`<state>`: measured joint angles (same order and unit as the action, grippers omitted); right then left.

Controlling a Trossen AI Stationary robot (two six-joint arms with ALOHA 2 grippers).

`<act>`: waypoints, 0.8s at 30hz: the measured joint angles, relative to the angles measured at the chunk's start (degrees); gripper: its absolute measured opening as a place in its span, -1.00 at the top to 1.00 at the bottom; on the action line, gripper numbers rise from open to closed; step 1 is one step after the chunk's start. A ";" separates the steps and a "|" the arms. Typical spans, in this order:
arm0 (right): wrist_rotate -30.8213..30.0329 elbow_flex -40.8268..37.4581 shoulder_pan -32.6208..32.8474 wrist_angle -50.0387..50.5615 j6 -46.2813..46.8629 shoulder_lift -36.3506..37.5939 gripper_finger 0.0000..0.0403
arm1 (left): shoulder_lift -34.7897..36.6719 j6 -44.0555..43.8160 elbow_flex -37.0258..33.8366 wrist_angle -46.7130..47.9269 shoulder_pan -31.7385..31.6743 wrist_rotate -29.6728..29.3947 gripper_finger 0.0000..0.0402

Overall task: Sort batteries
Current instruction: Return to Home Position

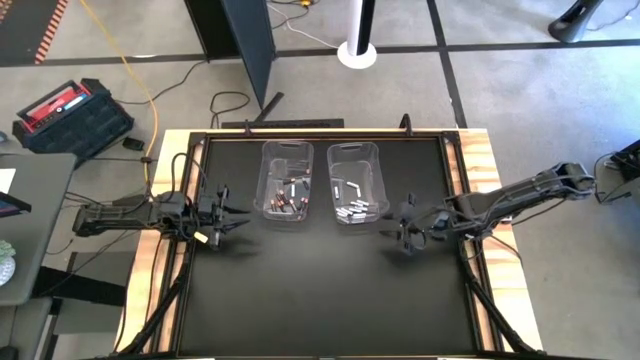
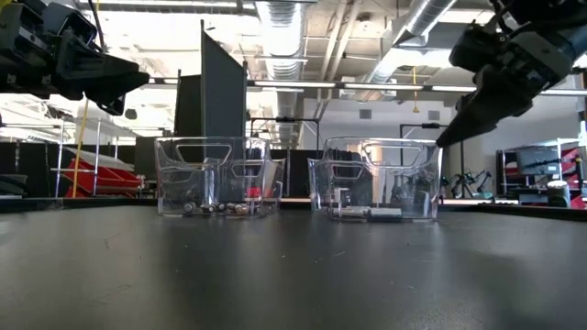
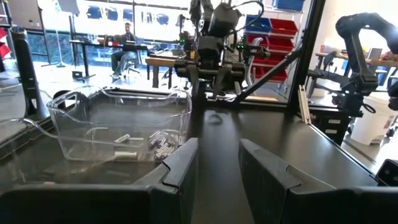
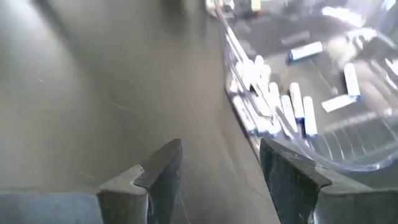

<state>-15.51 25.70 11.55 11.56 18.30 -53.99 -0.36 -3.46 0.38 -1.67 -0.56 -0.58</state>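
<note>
Two clear bins stand side by side at the table's far middle. The left bin (image 1: pixel 285 180) holds dark batteries (image 1: pixel 288 197) with red marks, lying on its floor. The right bin (image 1: pixel 355 183) holds white batteries (image 4: pixel 280 106), which also lie on the floor. My left gripper (image 3: pixel 217 158) hovers level and open at the table's left, beside the left bin, with nothing between its fingers. My right gripper (image 4: pixel 221 162) is open and empty. It slants down above the bare mat, just off the right bin's near right corner.
The black mat (image 1: pixel 320 290) lies bare in front of the bins, inside a wooden-edged frame (image 1: pixel 480 170). Beyond the table are a dark partition (image 2: pixel 223 101), shelves and a seated person (image 3: pixel 124 40).
</note>
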 joint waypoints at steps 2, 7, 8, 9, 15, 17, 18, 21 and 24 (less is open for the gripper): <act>0.79 -1.41 -0.78 -1.76 -1.24 1.94 -0.16 | -0.02 0.00 0.00 0.00 0.00 0.00 0.44; 2.45 -5.84 -3.24 -3.59 -2.15 9.91 -0.16 | 0.00 0.00 0.00 0.00 0.00 -0.04 0.44; 2.51 -6.63 -3.60 -4.30 -2.13 11.62 -0.16 | -0.01 0.00 0.00 0.00 0.00 -0.04 0.44; 2.54 -7.42 -3.91 -4.98 -2.14 13.43 -0.16 | -0.02 0.00 0.00 0.01 0.00 -0.06 0.44; 2.65 -11.69 -4.61 -4.88 -2.30 24.11 -0.16 | 0.00 0.01 0.00 0.00 0.00 -0.08 0.44; 3.31 -13.47 -4.61 -5.10 -2.26 27.86 -0.16 | -0.02 0.00 0.00 0.01 0.00 -0.09 0.44; 3.76 -14.50 -4.61 -5.82 -2.26 29.68 -0.16 | 0.00 0.00 0.00 0.00 -0.01 -0.09 0.44; 3.95 -18.08 -4.61 -11.04 -2.37 35.10 -0.16 | 0.00 0.00 0.00 0.01 -0.01 -0.09 0.44; 4.12 -21.61 -4.59 -15.42 -3.37 39.53 -0.16 | -0.02 0.00 0.00 0.01 0.00 -0.09 0.44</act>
<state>-11.39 4.08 6.96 -3.85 14.92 -14.46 -0.38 -3.46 0.38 -1.66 -0.56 -0.67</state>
